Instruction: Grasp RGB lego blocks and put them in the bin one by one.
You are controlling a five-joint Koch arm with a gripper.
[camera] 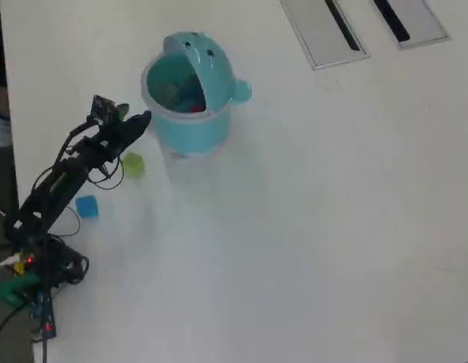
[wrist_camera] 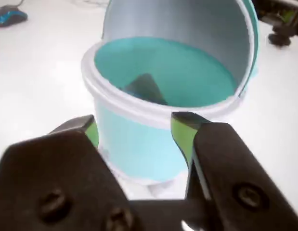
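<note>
one of three looks done: a red block (camera: 194,108) shows inside the bin (camera: 190,130), which stands lid up toward the far edge of the table (camera: 309,227). the gripper (wrist_camera: 134,130) hangs just beside the bin, jaws spread and empty. the yellow-green block (camera: 132,164) and the blue block (camera: 86,206) wait near the left edge.

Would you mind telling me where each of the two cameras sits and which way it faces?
Wrist view: rides just behind the claw, looking forward and slightly down into the open bin; only the two green-tipped jaws show, set apart.
Overhead view: fixed above the table, looking down at a slant; the whole arm shows, with the yellow-green block and blue block beside it.
Shared: the bin and the claw.
</note>
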